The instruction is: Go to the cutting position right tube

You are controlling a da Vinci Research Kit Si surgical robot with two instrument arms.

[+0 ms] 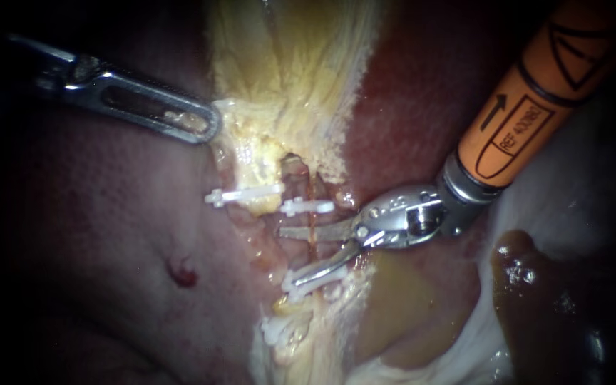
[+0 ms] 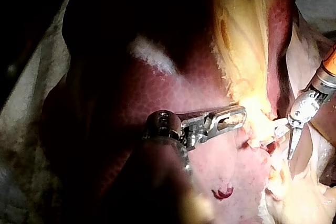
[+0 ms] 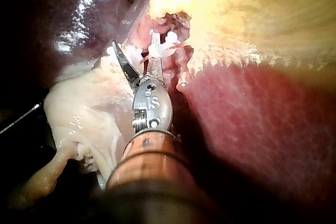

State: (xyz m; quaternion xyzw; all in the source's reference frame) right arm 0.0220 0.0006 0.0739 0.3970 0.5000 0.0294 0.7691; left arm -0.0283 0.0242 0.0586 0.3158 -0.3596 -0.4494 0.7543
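My right instrument (image 1: 290,255) comes in on an orange shaft from the upper right, its two blades open. The thin reddish right tube (image 1: 313,217) runs down between a white clip (image 1: 308,207) and a lower white clip (image 1: 315,281). It crosses the upper blade and lies in the gap between the blades. Another clip (image 1: 244,194) sits on the left tube. My left instrument (image 1: 204,122) has its slotted jaws shut on the edge of the yellow gallbladder tissue (image 1: 286,78). In the right wrist view the open blades (image 3: 136,51) point at the clips (image 3: 160,48).
Dark red liver (image 1: 108,235) lies all around, with a small bleeding spot (image 1: 183,274). Yellow-brown fluid (image 1: 401,314) pools below the right instrument. Whitish tissue (image 1: 586,207) and a dark brown lump (image 1: 529,285) lie at the right. More clips (image 1: 276,329) sit lower down.
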